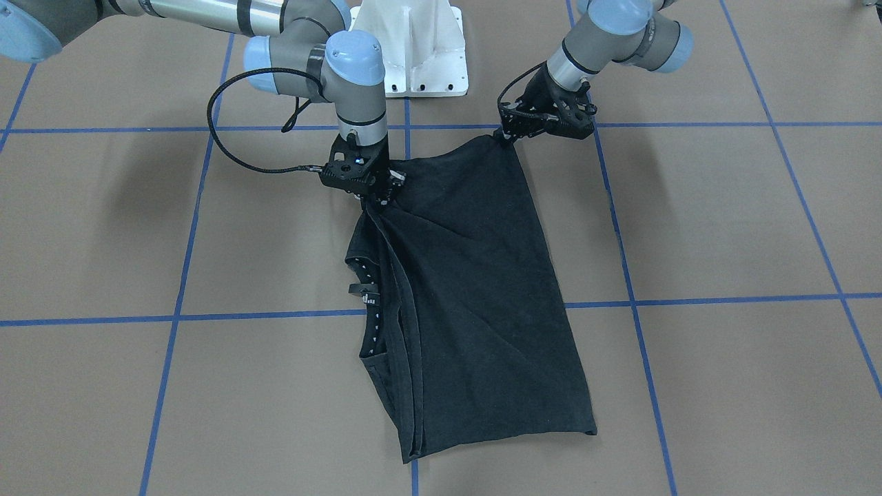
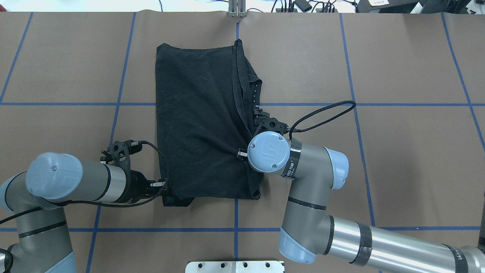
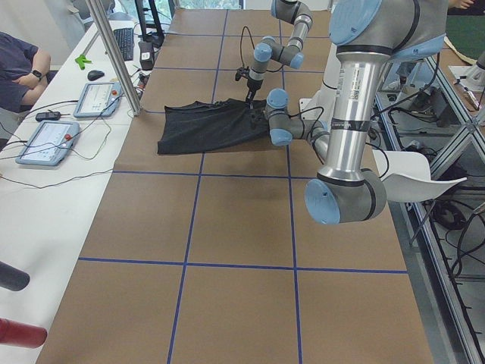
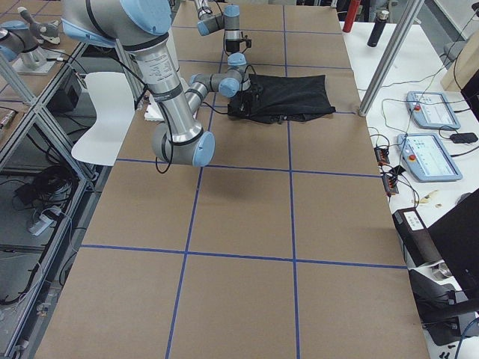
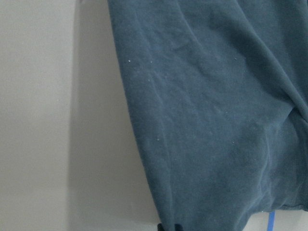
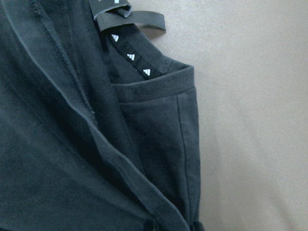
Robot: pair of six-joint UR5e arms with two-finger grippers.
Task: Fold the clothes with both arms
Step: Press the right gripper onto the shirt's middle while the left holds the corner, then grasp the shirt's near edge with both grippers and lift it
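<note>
Black T-shirt [image 1: 475,310] noted folded, plain side up; white-dotted neck tape [image 1: 365,275] exposed along the edge on the right arm's side. Garment laid on brown counter [image 1: 723,220] directly in front of white pedestal base [image 1: 413,48]. Corner nearest the base pinched by left tool [image 1: 508,136]; gathered edge being closed on by right tool [image 1: 375,198], creases fanning from it. Bare counter observed around the cloth. Long axis directed away from the base, far end skewed slightly towards the left arm's side

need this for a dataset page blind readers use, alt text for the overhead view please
A folded black T-shirt lies on a brown table gridded with blue tape. The left gripper pinches its near-left corner, the right gripper is closing on its bunched right-hand edge.
</note>
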